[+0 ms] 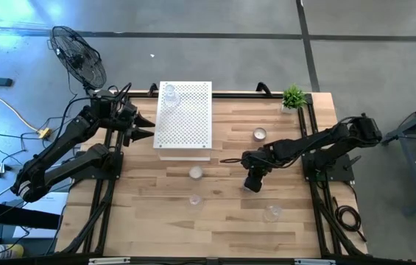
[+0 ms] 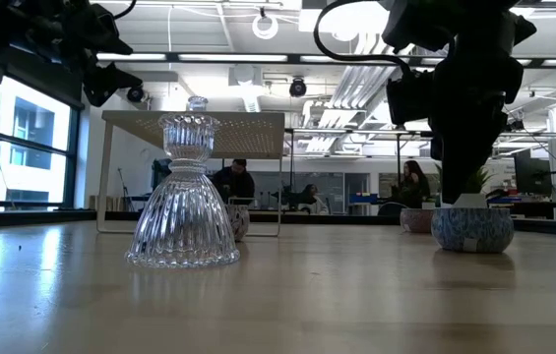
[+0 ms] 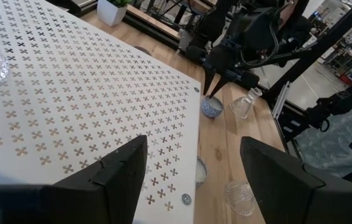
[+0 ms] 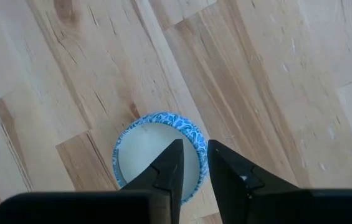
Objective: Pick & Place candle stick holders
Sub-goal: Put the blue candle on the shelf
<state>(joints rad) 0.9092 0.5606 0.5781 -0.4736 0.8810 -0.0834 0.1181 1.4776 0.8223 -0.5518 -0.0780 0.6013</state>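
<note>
Right pincer (image 4: 191,163), fingers narrow, straddles the rim of a round blue-patterned cup with white centre (image 4: 157,160); left pincer (image 3: 191,171) wide, empty.

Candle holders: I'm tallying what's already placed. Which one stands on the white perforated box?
The clear ribbed glass holder at the white perforated box's far left corner; the others sit on the table.

Wood, glass and perforated white sheet on the worktop.
The table (image 1: 156,221) is pale plank wood, smooth with a matt grain. The ribbed candle holder (image 2: 183,197) is clear, glossy glass. The box (image 3: 88,106) looks like matt white sheet punched with small crosses. The round holder (image 4: 157,155) has a blue-patterned rim and a smooth white centre. The right gripper (image 4: 191,163) fingers are matt black.
</note>
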